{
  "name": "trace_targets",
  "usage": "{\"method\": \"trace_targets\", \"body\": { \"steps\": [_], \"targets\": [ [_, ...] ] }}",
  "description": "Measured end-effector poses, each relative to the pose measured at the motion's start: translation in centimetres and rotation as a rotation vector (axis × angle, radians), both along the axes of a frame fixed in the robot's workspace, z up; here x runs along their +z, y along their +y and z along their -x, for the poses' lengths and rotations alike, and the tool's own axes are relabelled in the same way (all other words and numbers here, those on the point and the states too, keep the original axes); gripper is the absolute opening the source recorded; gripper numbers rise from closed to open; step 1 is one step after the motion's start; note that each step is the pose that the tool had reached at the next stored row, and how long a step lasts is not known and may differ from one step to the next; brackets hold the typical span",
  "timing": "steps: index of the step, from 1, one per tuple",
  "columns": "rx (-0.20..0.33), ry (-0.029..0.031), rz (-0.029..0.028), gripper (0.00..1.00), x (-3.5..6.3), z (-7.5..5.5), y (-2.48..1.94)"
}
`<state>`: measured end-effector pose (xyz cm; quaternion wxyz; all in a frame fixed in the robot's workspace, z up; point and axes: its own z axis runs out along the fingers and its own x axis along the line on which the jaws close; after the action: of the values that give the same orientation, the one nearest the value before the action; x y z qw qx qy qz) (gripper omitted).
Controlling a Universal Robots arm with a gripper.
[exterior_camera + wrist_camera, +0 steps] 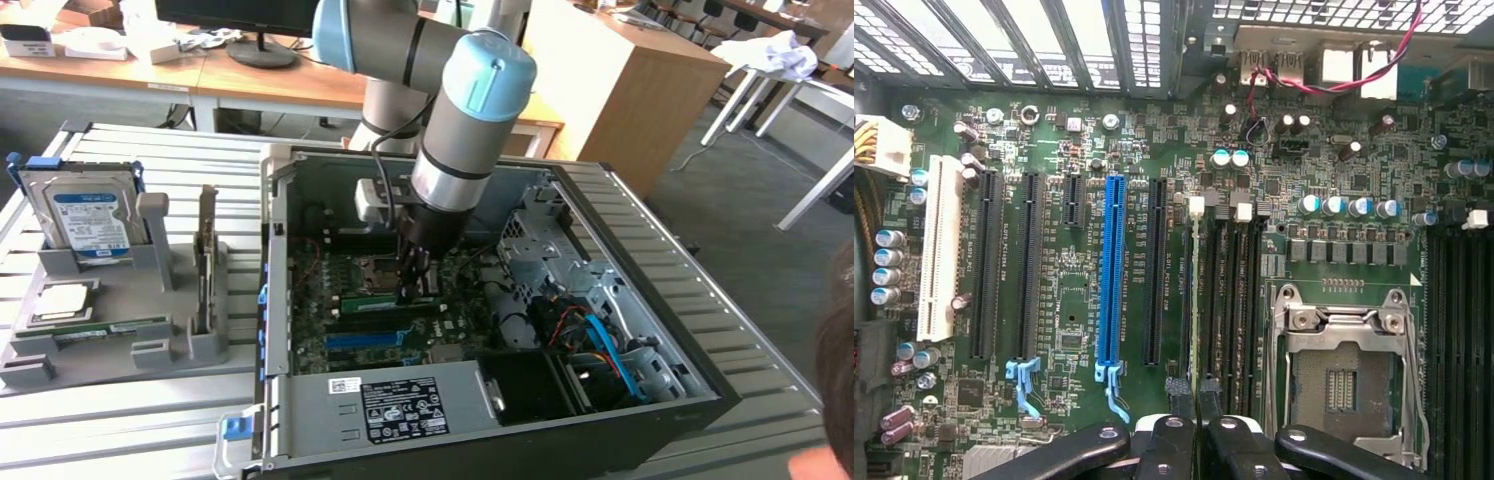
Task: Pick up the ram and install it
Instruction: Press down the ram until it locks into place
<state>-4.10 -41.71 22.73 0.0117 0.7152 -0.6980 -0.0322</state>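
The ram (1195, 300) shows edge-on as a thin pale line standing in the memory slot nearest the black expansion slots. In the exterior view the ram (371, 300) is a green strip lying across the motherboard inside the open computer case (694, 350). My gripper (1194, 392) is between the middle and one end of the stick, its two dark fingertips pressed against the stick's two faces. In the exterior view the gripper (415, 292) reaches straight down into the case onto the stick.
A grey fixture (80, 360) at the exterior view's left holds a silver hard drive (90, 222), an upright grey card (207, 260) and another green stick (114, 328). The CPU socket (1344, 380) and blue slot (1114, 270) flank the memory slots. A person (838, 380) is at the exterior view's right edge.
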Motion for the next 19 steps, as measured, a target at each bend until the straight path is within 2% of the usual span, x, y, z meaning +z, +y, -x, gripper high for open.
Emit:
{"method": "trace_targets", "body": {
  "steps": [19],
  "targets": [
    [0.0, 0.0001, 0.0001, 0.12, -0.13, -0.13, -0.12]
  ]
}}
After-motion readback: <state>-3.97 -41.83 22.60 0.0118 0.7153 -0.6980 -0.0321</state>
